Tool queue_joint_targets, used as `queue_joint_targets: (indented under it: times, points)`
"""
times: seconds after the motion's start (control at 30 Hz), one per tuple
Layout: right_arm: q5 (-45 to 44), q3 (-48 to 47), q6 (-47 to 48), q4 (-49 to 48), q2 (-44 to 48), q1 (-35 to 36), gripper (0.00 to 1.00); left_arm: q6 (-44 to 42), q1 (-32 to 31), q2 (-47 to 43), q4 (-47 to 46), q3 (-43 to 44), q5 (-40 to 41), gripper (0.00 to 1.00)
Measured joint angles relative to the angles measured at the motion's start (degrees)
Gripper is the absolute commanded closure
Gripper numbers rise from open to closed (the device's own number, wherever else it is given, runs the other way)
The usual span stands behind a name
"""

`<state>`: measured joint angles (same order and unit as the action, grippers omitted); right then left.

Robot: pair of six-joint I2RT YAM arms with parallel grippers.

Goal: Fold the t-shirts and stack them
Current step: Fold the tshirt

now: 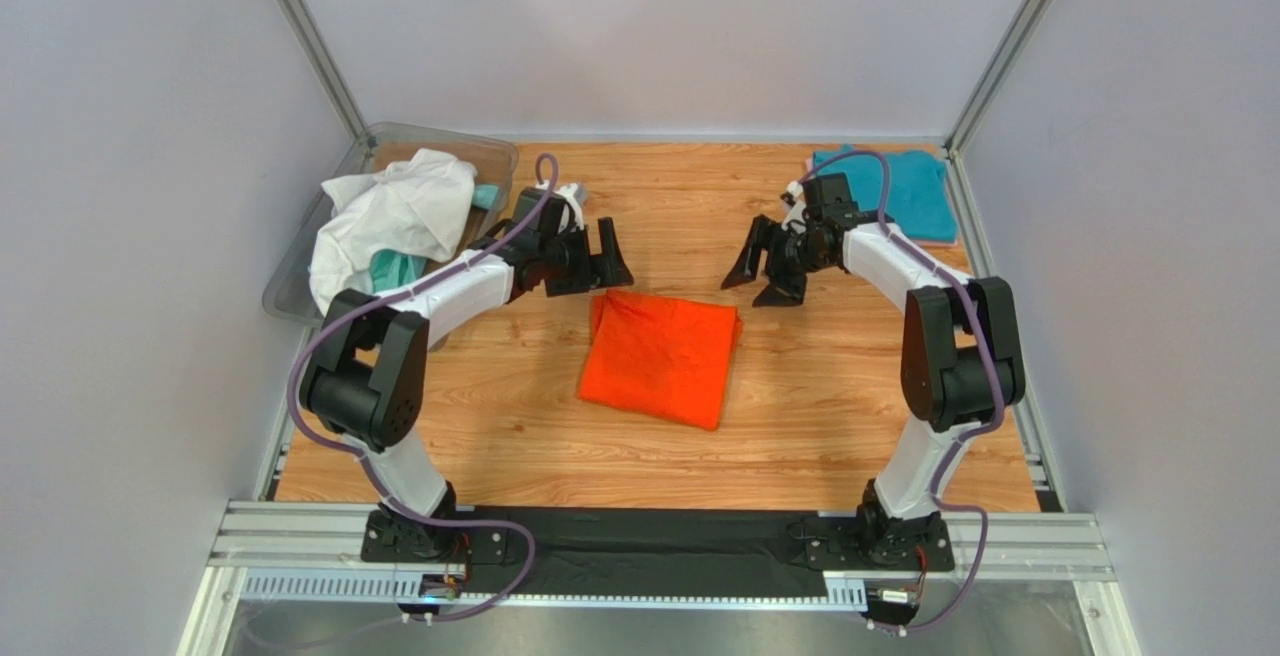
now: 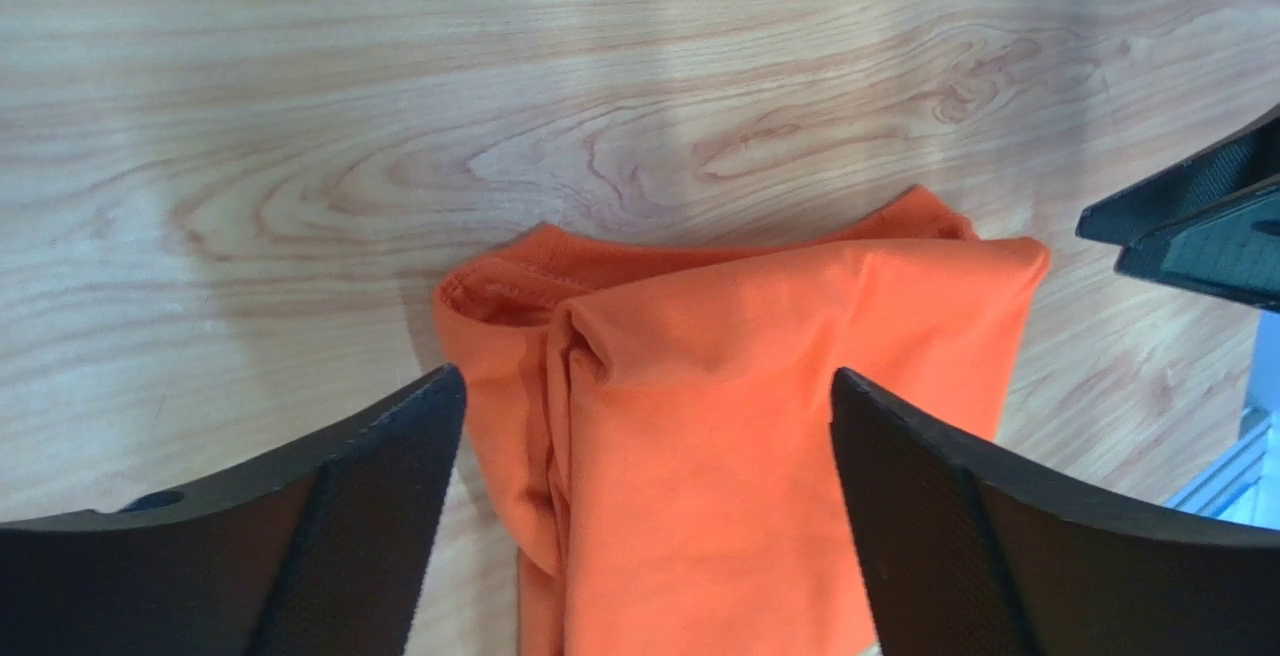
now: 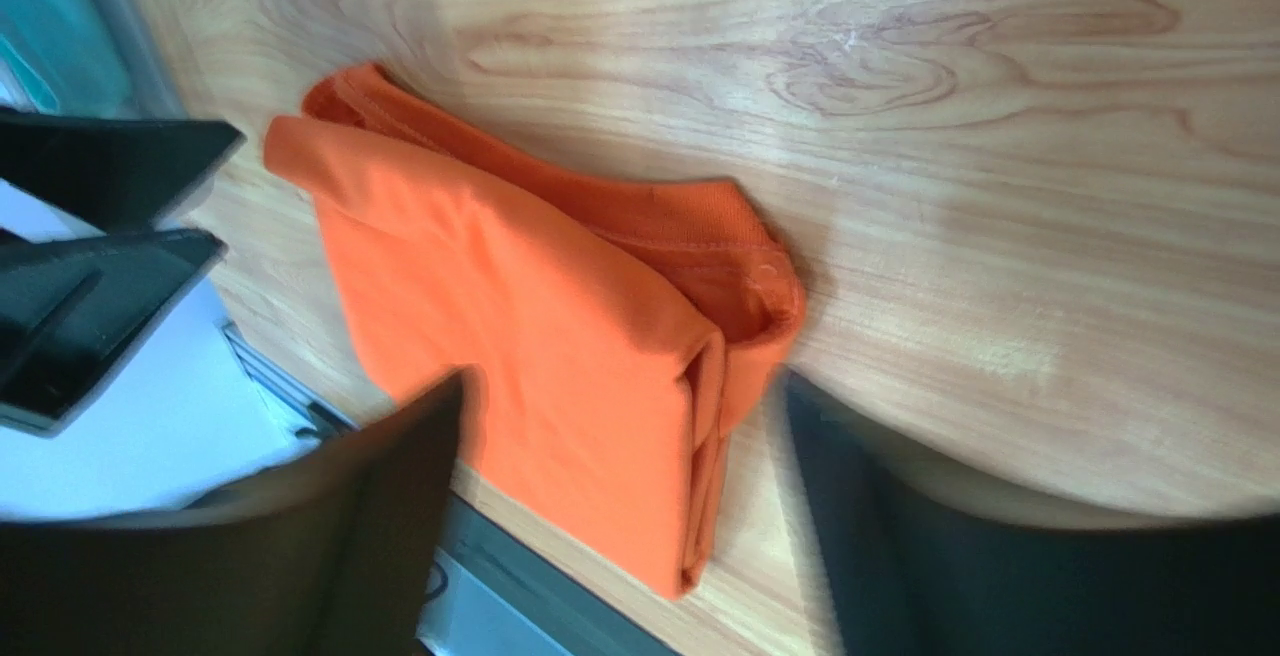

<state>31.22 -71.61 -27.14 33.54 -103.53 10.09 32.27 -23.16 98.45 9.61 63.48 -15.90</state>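
Orange t-shirt (image 1: 661, 361) folded; left pincer (image 1: 597, 266), right pincer (image 1: 762, 275) (jaws spread) near far corners.

Orange t-shirt (image 1: 661, 361) — soft matt cloth, stitched hem. Table (image 1: 842, 431): smooth wood, visible grain, slight sheen. Left gripper (image 2: 646, 382) fingers (image 2: 376, 506) — black matt plastic, finely ribbed edges. Bin (image 1: 296, 269): clear glossy plastic. Front rail (image 1: 1037, 544): bare grooved metal.

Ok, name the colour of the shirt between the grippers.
The shirt is bright orange, clearest in the left wrist view.

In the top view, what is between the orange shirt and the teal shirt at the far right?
The right gripper, open, hangs between the orange shirt and the teal shirt, seen in the top view.
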Motion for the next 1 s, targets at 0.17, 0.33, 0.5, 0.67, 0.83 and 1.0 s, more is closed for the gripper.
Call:
queue_joint_targets:
  times: [0.17, 0.33, 0.5, 0.67, 0.83, 1.0]
  points:
    - [-1.1, 0.8, 0.3, -0.2, 5.2, 0.6, 0.00, -0.3, 0.0, -6.4, 1.4, -1.4, 0.8, 0.00]
    - [-0.6, 4.8, -0.5, -1.6, 12.8, 5.6, 0.00, 0.2, -1.4, -13.1, -1.3, -4.2, -2.6, 0.00]
    - [0.5, 6.2, -2.2, -4.3, 11.2, 11.1, 0.00, 1.3, -3.3, -8.6, -5.2, -4.3, -7.9, 0.00]
    - [0.6, 4.3, -2.6, -5.5, 4.5, 11.6, 0.00, 2.2, -3.5, -0.3, -6.0, -3.6, -10.6, 0.00]
    - [-1.4, 0.1, -2.0, -5.2, -2.4, 11.5, 0.00, 2.1, -3.4, 7.4, -5.7, 0.4, -10.6, 0.00]
    - [-3.7, -4.0, -0.5, -3.8, -7.3, 11.5, 0.00, 2.1, -3.0, 9.9, -5.7, 2.2, -10.4, 0.00]
